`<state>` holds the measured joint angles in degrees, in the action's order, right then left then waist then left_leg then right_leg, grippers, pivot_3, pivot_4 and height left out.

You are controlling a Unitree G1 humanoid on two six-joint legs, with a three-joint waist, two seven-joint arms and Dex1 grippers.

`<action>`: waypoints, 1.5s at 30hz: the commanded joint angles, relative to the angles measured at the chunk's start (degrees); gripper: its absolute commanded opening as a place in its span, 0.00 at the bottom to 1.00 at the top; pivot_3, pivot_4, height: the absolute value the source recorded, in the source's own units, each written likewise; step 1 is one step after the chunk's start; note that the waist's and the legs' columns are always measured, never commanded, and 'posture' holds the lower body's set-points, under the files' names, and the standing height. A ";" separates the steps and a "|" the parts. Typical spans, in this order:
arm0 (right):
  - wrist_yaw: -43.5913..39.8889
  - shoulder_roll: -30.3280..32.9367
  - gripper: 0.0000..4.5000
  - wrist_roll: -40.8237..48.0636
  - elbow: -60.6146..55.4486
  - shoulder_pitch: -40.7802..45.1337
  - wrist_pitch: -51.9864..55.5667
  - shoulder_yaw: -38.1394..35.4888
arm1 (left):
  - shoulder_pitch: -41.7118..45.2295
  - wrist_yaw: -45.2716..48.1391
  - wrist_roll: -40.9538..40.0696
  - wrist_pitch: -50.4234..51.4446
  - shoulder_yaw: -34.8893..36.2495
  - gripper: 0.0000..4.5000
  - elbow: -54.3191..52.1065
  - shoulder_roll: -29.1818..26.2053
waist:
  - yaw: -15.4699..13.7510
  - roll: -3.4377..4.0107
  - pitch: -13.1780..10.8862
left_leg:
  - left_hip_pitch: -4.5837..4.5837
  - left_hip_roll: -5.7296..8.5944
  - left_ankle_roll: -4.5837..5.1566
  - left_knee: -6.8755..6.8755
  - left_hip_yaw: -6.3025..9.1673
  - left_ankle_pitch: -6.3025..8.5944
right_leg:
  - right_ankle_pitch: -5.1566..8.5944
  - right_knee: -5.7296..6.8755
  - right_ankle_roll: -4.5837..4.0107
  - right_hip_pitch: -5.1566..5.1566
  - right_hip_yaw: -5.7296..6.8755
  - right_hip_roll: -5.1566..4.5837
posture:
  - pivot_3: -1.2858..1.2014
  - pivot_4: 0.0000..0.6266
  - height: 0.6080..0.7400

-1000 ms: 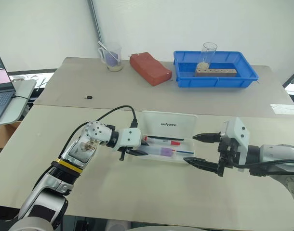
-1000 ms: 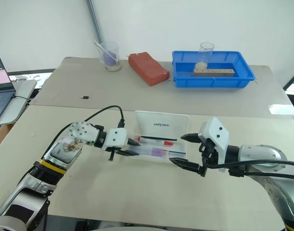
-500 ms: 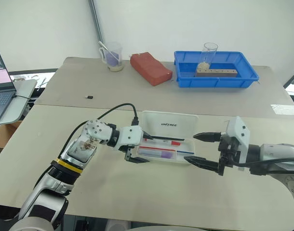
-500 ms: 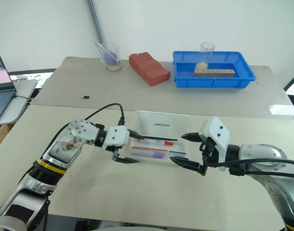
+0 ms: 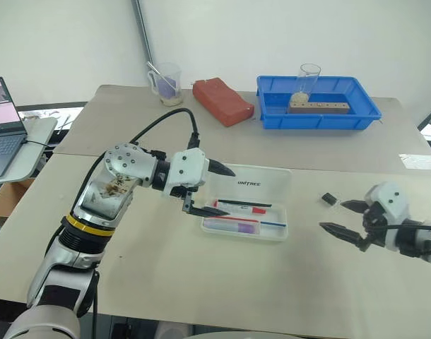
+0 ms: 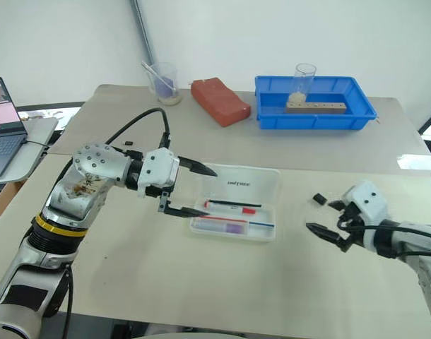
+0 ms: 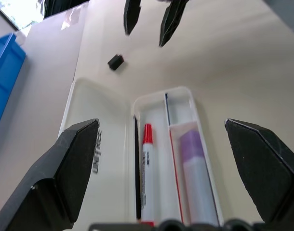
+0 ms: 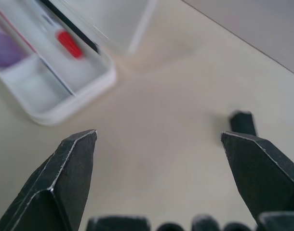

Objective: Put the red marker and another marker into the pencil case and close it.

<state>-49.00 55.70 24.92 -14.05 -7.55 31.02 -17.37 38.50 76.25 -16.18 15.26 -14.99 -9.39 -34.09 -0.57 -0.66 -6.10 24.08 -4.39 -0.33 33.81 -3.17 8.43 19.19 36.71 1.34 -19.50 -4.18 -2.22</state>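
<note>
Mid-table, we see the pencil case point(image 5: 245, 209) lying open, lid flat toward the far edge. Inside, the red marker point(image 7: 147, 179) rests beside a thin black pen point(image 7: 136, 163), and the purple highlighter point(image 7: 193, 173) fills the near compartment. Our left end effector point(image 5: 208, 189) hovers over the case's left end, fingers spread wide and empty. Our right end effector point(image 5: 344, 218), likewise apart, hangs near the right edge beside a small black block point(image 5: 329, 199). A blue tray point(image 5: 316, 113), red pouch point(image 5: 222, 101) and measuring cup point(image 5: 166, 83) line the far edge.
</note>
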 commanded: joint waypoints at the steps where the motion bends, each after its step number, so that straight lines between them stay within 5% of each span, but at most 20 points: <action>1: -1.80 1.64 1.00 -3.36 5.10 2.90 -4.76 -0.11 | 0.55 0.12 -3.13 1.18 -0.18 0.99 -3.84 1.37 | 0.02 0.04 -0.04 | -0.05 0.00 0.01 0.00 0.00 0.01 | 0.01 -0.02 0.01 0.07 0.00 0.00 | 0.52 0.24 1.00; 19: -6.30 -6.64 1.00 -14.83 39.56 31.73 -10.61 16.82 | 0.16 -3.57 -3.36 2.48 0.80 0.99 -4.13 2.47 | 0.56 0.23 -0.15 | -0.30 0.22 0.05 0.00 -0.02 0.03 | 0.09 -0.06 0.13 0.34 -0.53 0.00 | 0.52 0.24 1.00; 32: -8.19 -6.32 0.07 -14.26 38.76 30.19 -12.48 14.59 | -1.25 -5.27 -3.73 2.42 1.35 1.00 -5.66 1.27 | 0.52 0.23 -0.15 | -0.32 0.51 0.05 0.02 -0.02 0.03 | 0.21 -0.05 0.36 0.49 -1.19 0.02 | 0.52 0.24 1.00; 39: -16.57 -1.38 0.06 -5.61 10.17 21.47 -4.80 12.70 | -2.91 -4.34 -5.27 3.16 3.23 1.00 -5.85 -1.65 | 0.75 0.46 -0.19 | -0.30 0.53 0.04 0.01 -0.03 0.04 | 0.25 -0.02 0.42 0.46 -1.31 0.05 | 0.52 0.24 1.00; 45: -16.83 -1.47 0.06 -1.61 -4.57 23.24 3.46 18.19 | -8.79 1.66 -5.22 2.10 3.40 1.00 -7.30 -9.98 | 1.59 0.37 -0.25 | -0.37 0.46 0.04 -0.08 0.01 0.05 | 0.26 -0.02 0.41 0.46 -1.30 0.12 | 0.52 0.24 1.00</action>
<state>-66.07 54.66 22.74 -15.70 14.50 33.24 -0.49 30.02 76.02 -20.50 17.85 -12.75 -14.61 -42.71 1.03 -0.28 -6.35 23.70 -3.95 -0.30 33.71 -3.17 8.48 19.45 36.69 1.74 -19.06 -5.48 -2.10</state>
